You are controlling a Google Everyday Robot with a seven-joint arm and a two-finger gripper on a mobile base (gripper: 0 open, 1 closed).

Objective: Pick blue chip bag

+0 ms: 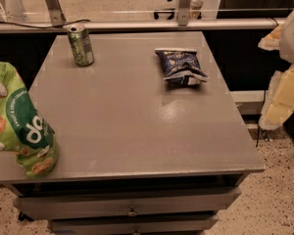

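The blue chip bag (181, 66) is a small crumpled navy foil bag with white markings. It lies on the grey table top (137, 116), at the back right. My gripper (283, 77) shows as pale yellow and white parts at the right edge of the camera view. It hangs beyond the table's right edge, well to the right of the bag and apart from it. Nothing is seen in it.
A green soda can (81, 45) stands upright at the back left of the table. A large bright green popcorn bag (20, 124) sits at the front left corner. Drawers (132, 207) are below the top. A rail (137, 24) and glass run behind the table.
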